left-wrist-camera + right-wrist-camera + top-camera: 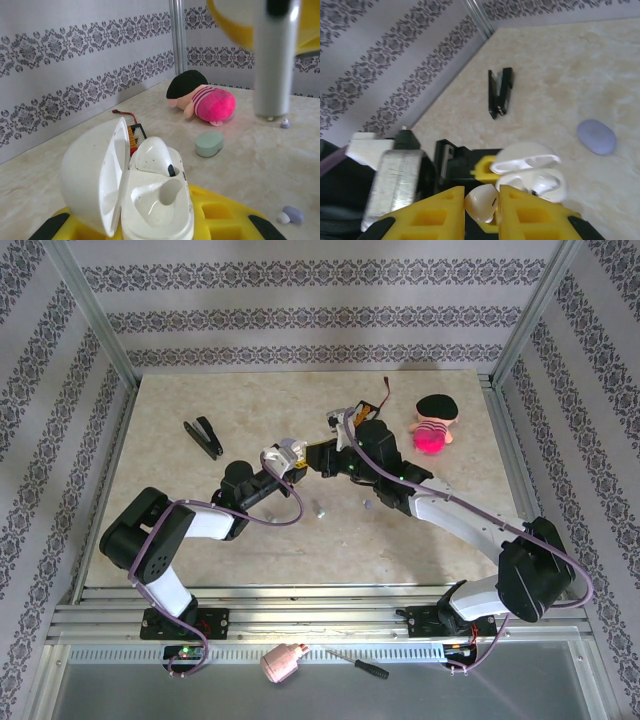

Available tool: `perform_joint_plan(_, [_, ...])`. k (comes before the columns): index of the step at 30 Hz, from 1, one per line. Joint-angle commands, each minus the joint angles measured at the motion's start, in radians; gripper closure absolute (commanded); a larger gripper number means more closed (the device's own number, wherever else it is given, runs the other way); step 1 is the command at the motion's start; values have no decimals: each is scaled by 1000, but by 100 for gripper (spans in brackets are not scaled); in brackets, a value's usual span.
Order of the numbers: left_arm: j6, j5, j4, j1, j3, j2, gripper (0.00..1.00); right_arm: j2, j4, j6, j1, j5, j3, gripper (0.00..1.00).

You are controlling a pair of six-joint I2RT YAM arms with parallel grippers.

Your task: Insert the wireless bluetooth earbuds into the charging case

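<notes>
Holding the case and an earbud together at the middle of the table [180, 510].
Left gripper [290, 465] clamped on open white case [150, 205], lid up; seated earbud [152, 152] in one socket, other socket [167, 192] bare. Right gripper [481, 201] pinched on second earbud [480, 205], just beside the case's open mouth. Around: mint shell [209, 143] and doll [200, 100] far right, battery holder [134, 134] behind lid, lavender shell [596, 136] near case, black clip [500, 91] far left, lavender bit [293, 214] loose on the table.

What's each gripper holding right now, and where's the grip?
Left gripper clamps the open white charging case by the sides of its base. Right gripper pinches a white earbud across its body.
</notes>
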Motion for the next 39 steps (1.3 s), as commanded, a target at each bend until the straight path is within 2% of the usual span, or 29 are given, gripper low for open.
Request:
perform_joint_plan(1, [10,-12,49,-15,22,-16,100,29,168,41,9,45,-24,80])
perform_joint_plan(16, [20,-16,0,-15,22,-70,100,113,223,30,4,100,-53,80])
perform_joint_plan(39, [34,-32,-13,-15,19,-78,100,100,223,42,-14,108,-88,80])
